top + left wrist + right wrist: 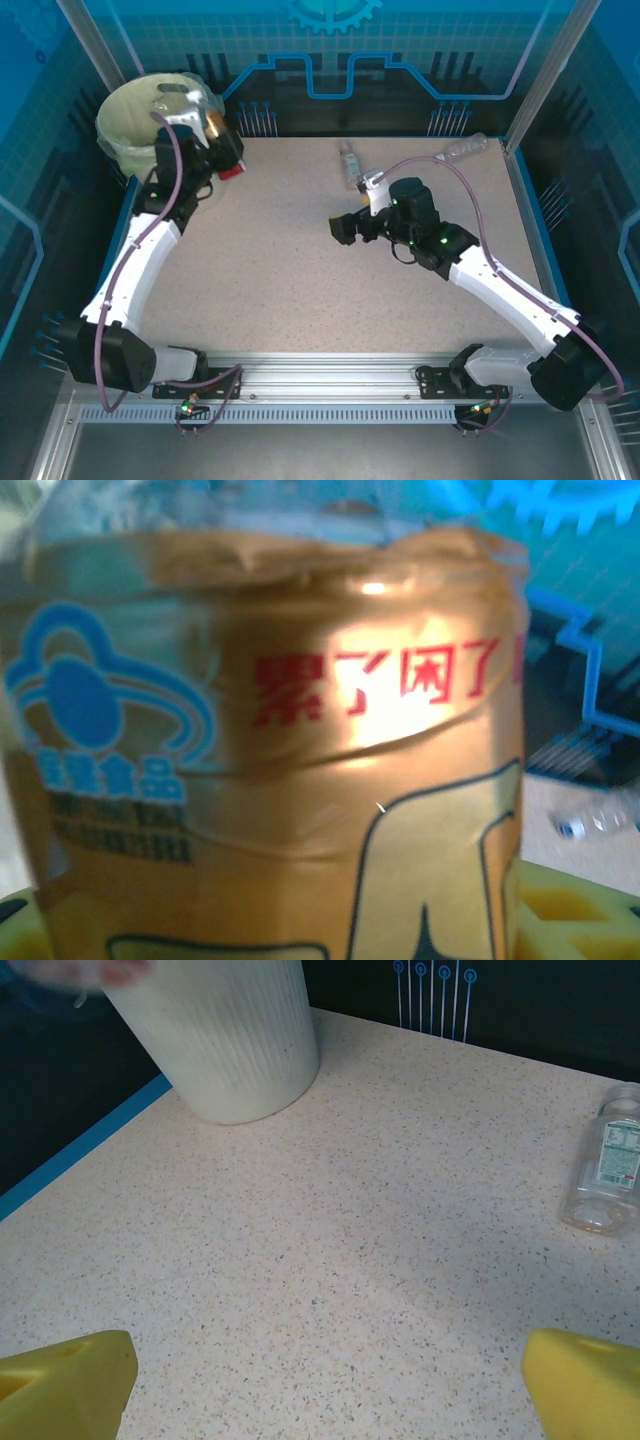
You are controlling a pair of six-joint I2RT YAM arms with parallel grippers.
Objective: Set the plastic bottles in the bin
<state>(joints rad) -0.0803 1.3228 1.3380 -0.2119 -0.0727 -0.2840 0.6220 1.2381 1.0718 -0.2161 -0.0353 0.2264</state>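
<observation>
Over at the far left corner of the table (280, 290) stands the bin (108, 140), cream-white and lined with a pale yellowish bag. The left gripper (218, 147) hangs at the bin's near-right rim, pinching a gold-labelled bottle (214, 127). The bottle is off the table, partly over the rim. In the left wrist view this bottle (300, 730) sits right up against the lens. Its gold label is creased and carries red characters and a blue emblem, and a yellow finger pad (570, 920) shows beneath it. Behind it, to the right, a small clear bottle (595, 822) lies on the tabletop; which one it is I cannot tell.

The right gripper (343, 228) hovers over the middle of the table with its jaws spread wide and nothing between them. In its wrist view the yellow fingertips (60, 1385) sit at the two bottom corners, with bare speckled tabletop between them. The ribbed outer wall of the bin (225, 1040) rises ahead at the left.

Two more plastic bottles rest on the table. A green-labelled bottle (350, 165) lies just beyond the right gripper, and the right wrist view shows it (605, 1165) at the right edge. A clear far bottle (466, 148) lies at the far right edge, close to the slanted metal post (545, 80). Purple cables (165, 190) loop along both arms.
</observation>
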